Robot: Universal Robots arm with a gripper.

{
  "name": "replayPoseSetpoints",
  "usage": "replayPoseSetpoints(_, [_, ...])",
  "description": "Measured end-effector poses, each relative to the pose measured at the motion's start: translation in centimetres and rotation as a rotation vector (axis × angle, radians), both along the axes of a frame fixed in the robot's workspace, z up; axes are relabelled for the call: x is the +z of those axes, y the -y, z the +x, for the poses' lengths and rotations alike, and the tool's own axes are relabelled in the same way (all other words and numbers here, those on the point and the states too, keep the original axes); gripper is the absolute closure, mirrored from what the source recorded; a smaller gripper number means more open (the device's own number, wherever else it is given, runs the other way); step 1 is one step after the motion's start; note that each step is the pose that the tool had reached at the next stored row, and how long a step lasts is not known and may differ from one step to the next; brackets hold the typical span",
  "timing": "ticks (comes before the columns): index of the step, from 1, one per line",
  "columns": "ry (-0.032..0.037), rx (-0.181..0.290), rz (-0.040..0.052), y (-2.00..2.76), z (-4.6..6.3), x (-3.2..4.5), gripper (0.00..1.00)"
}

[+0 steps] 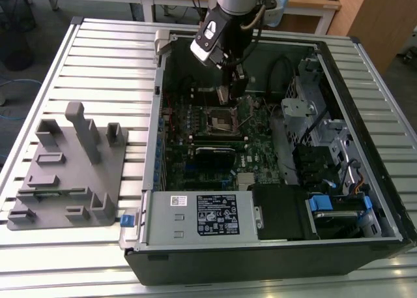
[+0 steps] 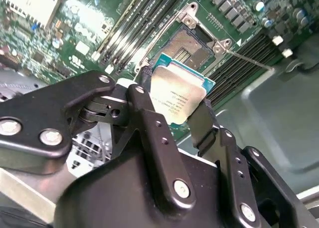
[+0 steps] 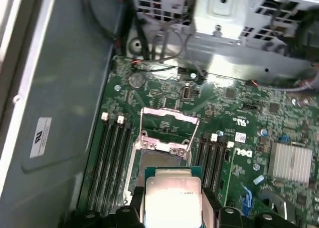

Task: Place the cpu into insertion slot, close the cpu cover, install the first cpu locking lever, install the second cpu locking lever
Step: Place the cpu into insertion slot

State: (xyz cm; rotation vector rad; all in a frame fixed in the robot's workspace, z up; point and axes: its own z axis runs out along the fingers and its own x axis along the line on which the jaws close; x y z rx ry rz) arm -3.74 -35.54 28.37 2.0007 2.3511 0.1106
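We record: cpu [image 2: 177,101], small flat square chip, silver-beige metal top, clamped in black gripper [image 2: 175,94], held near insertion slot [image 2: 192,46], square dark-centred silvery-rimmed socket, not seated. cpu cover [image 3: 169,112], thin silvery frame, raised open. Thin wire locking lever [image 2: 249,58] free. We judge all four steps outstanding.

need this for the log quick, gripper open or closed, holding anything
gripper: closed on the cpu, which is not yet in the insertion slot.

cpu [image 3: 173,198]: square, pale metal top, green rim, level, clamped in gripper [image 2: 174,94], above board just short of slot | slot [image 3: 158,160]: dark centre, bare | cover [image 3: 169,114]: silvery frame, raised open at slot's edge
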Motion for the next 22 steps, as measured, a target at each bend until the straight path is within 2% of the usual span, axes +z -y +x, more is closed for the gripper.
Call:
replayPoseSetpoints(6, [-0.0002, -0.088, -0.0001, 0.0, 0.0, -0.04, 0.46])
replayPoseSetpoints(12, [-0.0001, -0.091, -0.0001, 0.0, 0.0, -0.05, 0.46])
replayPoseSetpoints(17, [-0.0002, -0.148, 0.0, 0.0, 0.0, -0.15, 0.46])
replayPoseSetpoints(22, [0.0, -0.149, 0.0, 0.0, 0.0, -0.16, 0.46])
